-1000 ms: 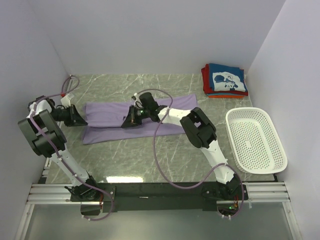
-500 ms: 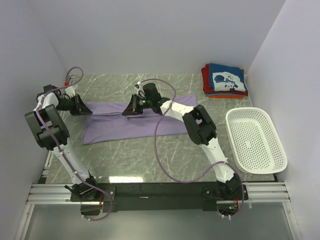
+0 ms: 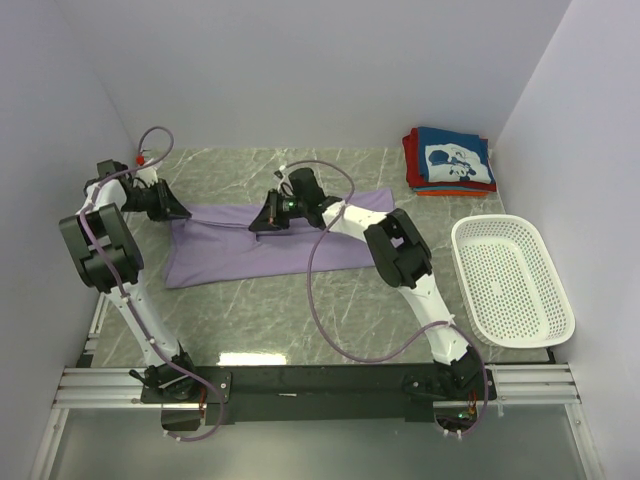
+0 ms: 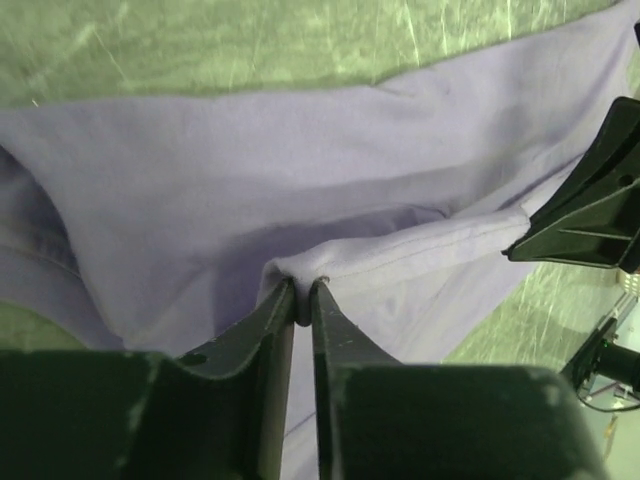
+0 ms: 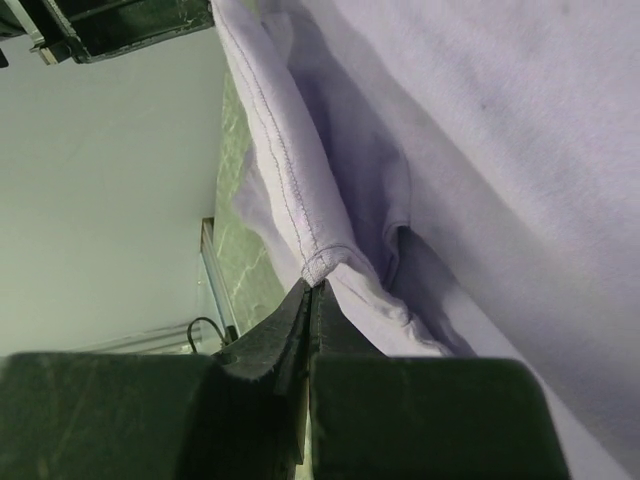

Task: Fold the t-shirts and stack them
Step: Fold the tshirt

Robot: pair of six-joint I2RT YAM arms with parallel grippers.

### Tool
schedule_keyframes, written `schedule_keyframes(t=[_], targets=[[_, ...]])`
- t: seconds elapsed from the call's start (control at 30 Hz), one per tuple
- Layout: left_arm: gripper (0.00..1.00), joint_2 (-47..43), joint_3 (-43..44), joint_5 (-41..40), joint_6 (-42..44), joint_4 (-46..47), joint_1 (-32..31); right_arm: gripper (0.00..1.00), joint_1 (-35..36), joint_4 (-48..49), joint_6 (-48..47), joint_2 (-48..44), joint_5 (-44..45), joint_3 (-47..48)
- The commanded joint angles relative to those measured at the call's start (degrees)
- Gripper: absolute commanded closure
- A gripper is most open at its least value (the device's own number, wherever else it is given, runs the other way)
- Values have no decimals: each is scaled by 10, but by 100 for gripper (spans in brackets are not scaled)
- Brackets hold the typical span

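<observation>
On a green marble table (image 3: 300,320), a plain lavender-purple cloth t-shirt (image 3: 262,256) lies spread centre-left. The left gripper (image 4: 303,290) and right gripper (image 5: 310,289) each pinch a raised edge of its upper layer, jaws narrow. Far right, a folded navy printed t-shirt (image 3: 455,158) tops red t-shirts (image 3: 411,150).

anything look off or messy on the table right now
Nothing stands out. The purple t-shirt is not lying flat only because both arms' jaws pinch an edge of its upper layer and hold it up between them. The folded stack sits squarely in the far right corner, and the white basket is upright.
</observation>
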Motion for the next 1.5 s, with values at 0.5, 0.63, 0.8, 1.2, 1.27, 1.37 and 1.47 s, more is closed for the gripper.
schedule_keyframes(t=[0.5,0.63,0.8,1.2,1.27,1.37,1.47], targets=[[58,-73,-30,-8,-2,34,3,50,-73,-47,-72,-64,5,-28],[60,-141,-96,-22,14,37,2,52,-115,-144,-143,-96,-19,-7],[49,-186,-185,-27,40,6,-3,54,-151,-429,-397,-126,55,61],[86,-186,-242,-305,-71,61,-125,53,-170,-640,-643,-94,357,48],[89,-166,-226,-330,-78,60,-130,54,-169,-643,-654,-90,380,30],[92,-131,-195,-369,-80,59,-130,55,-170,-647,-664,-90,389,0],[93,-82,-142,-388,-70,54,-131,57,-166,-658,-670,-101,384,-27]])
